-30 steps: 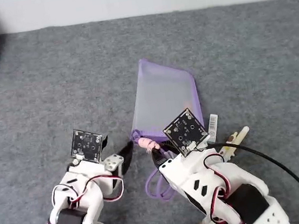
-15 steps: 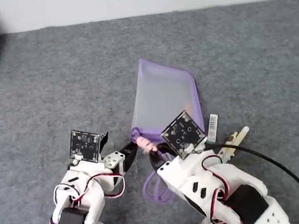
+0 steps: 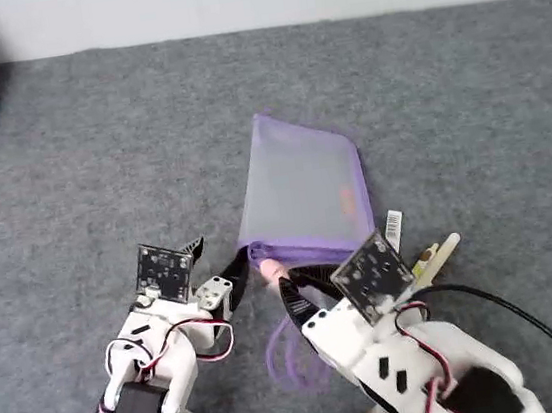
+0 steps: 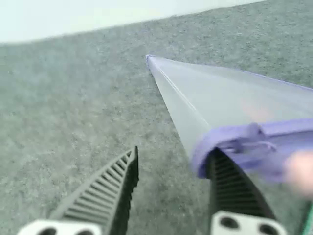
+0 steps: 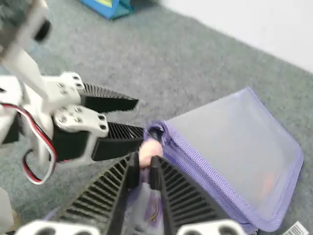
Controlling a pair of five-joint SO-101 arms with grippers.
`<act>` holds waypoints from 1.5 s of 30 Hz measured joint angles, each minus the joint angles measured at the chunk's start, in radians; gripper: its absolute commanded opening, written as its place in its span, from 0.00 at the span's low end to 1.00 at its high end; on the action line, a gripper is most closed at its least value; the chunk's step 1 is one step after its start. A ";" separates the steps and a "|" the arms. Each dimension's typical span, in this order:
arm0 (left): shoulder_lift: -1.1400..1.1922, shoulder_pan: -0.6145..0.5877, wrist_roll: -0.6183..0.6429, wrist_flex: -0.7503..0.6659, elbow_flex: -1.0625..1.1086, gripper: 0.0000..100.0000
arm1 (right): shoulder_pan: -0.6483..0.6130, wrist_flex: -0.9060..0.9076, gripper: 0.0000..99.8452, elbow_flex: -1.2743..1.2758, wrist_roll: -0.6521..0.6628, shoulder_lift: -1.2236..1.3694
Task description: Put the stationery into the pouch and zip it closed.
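**A:** Why is the right end effector clenched on that pink zipper pull?

**B:** I'd judge it means to drag the slider along the near edge of the translucent purple pouch. The pouch lies at the middle of the table with its near edge lifted, just beyond both arms.

**A:** And the left end effector?

**B:** Spread wide, gripping nothing. One finger touches the pouch's near left corner, probably as a stop so the pouch doesn't slide when the zip is pulled.

**A:** Is the stationery in?

**B:** Not all of it. A barcode-tagged item and a pale wooden stick lie outside, just right of the pouch.

**A:** What differs from a second ago?

**B:** The right arm's wrist has drawn back, nearer and rightward, uncovering more of the pouch's near edge. The left end effector has edged slightly toward the corner.
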 measured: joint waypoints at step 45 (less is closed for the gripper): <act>0.002 -0.420 0.018 0.230 -0.189 0.06 | -0.003 -0.144 0.08 0.097 -0.026 0.500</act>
